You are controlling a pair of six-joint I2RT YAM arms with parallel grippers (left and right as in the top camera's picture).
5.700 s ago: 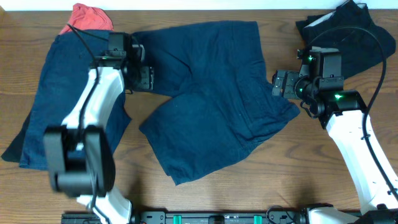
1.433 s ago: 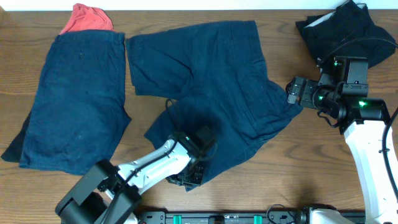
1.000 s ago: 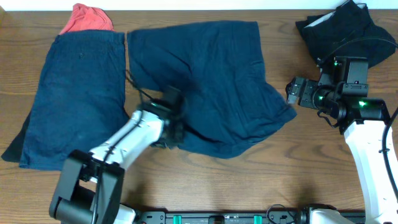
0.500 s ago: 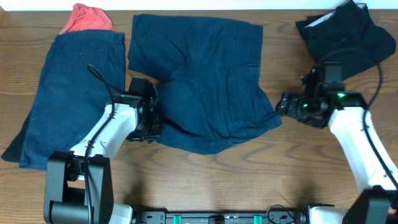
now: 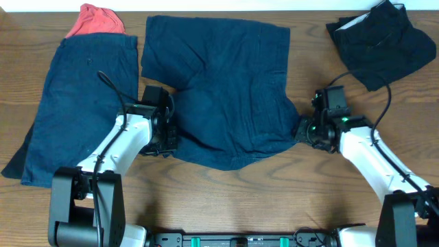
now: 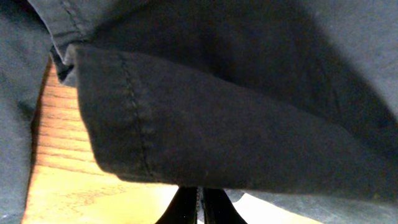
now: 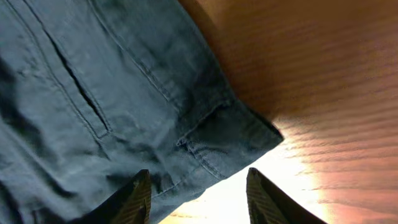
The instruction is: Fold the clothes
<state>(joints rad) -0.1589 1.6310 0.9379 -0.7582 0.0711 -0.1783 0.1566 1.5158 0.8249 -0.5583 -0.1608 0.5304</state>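
Observation:
The middle dark navy shorts [image 5: 226,82] lie folded on the table, one leg doubled over towards the left. My left gripper [image 5: 164,134] is at their lower left edge. In the left wrist view its fingers [image 6: 186,208] are pressed together under a stitched hem [image 6: 134,118] that drapes over their tips, shut on that hem. My right gripper [image 5: 305,129] is at the shorts' right corner. In the right wrist view its fingers [image 7: 138,196] stand apart, open, with the corner seam [image 7: 217,143] just ahead and cloth at the left finger.
A second pair of navy shorts [image 5: 82,103] lies flat on the left, with a red cloth [image 5: 96,19] above it. A pile of black clothes [image 5: 381,38] sits at the back right. Bare wood table [image 5: 274,199] runs along the front.
My right arm has swung down and left to the shorts' right corner, its jaws narrowing. The left gripper finished dragging the leg over to the left and now holds still.

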